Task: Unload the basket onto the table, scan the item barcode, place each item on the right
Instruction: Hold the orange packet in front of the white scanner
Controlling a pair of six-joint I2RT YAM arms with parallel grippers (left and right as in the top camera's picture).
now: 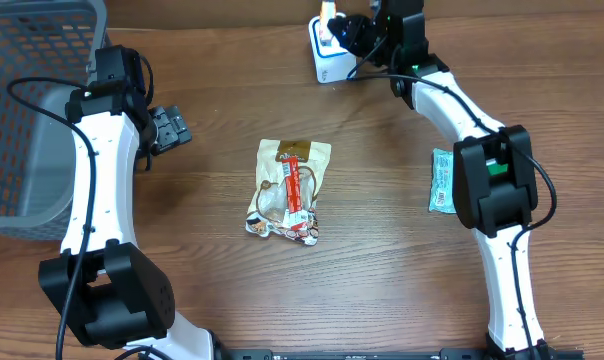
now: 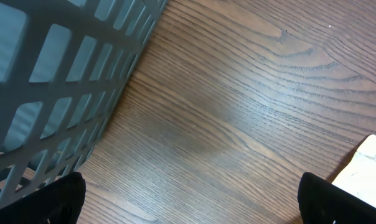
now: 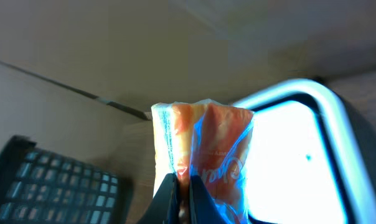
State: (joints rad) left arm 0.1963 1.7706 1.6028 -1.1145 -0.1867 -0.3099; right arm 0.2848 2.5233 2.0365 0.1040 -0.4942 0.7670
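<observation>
I read table (image 1: 382,280) as brown, wood-grained; basket (image 1: 22,120) grey, open lattice; snack packet (image 3: 206,149) orange, white edge, blue glare; scanner (image 1: 327,62) white, window glowing pale blue; pouch (image 1: 288,190) cream, brown top, red stripe; flat packet (image 1: 441,180) teal.

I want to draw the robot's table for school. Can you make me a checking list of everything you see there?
Surface: brown wooden table, no spills seen.
Job's things: orange packet held up against the lit white scanner at the table's far edge.
Clutter: snack bag in the middle; green packet partly hidden by the right arm; gray basket on the left.
Grippers: left pincer open and empty beside the basket; right pincer shut on the orange packet.
Cables: black cables run along both arms.
Surroundings: nothing seen.
</observation>
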